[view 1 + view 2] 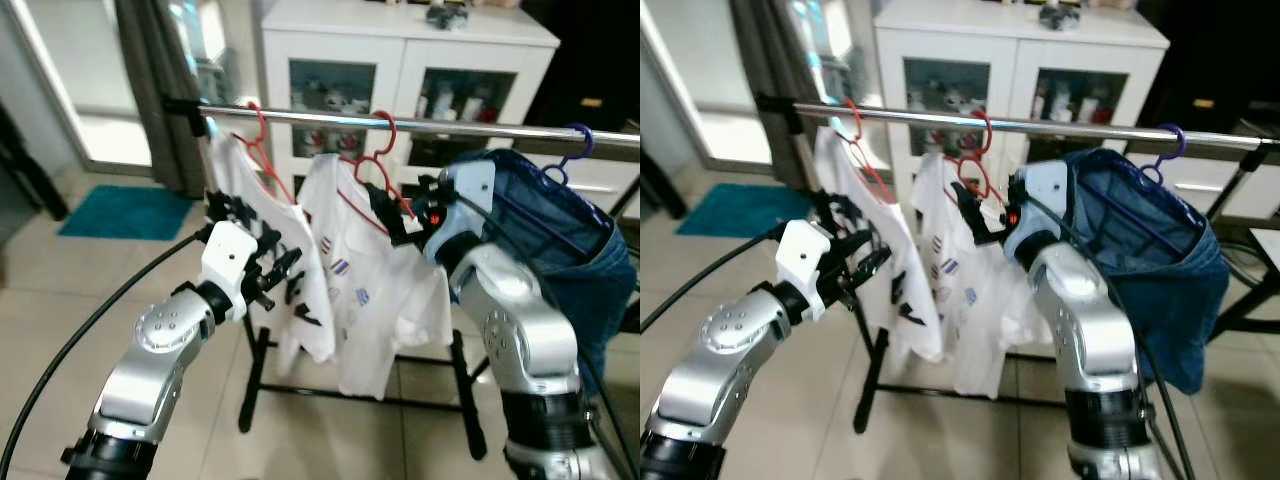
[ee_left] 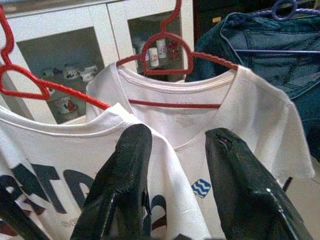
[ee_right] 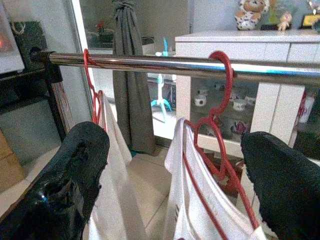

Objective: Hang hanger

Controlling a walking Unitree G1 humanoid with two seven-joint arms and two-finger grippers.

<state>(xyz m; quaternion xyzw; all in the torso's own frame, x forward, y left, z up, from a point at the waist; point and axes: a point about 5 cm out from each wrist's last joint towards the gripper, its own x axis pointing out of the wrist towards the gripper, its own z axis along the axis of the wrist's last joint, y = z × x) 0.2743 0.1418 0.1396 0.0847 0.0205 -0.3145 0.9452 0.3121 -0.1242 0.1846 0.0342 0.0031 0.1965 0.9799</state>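
Red hanger with white shirt hooked on the rail, right gripper fingers spread wide around it, gripping nothing, left gripper fingers open, empty, before another white shirt

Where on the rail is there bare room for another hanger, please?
The rail is bare between the middle red hanger and the purple hanger. It is crowded left of that, where two white shirts hang close together.

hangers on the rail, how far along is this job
Done, apparently: both red plastic hangers with white t-shirts are hooked over the chrome rail, as is the blue hanger with denim. In hand: nothing; the right gripper is open around the middle hanger. Left: withdrawing.
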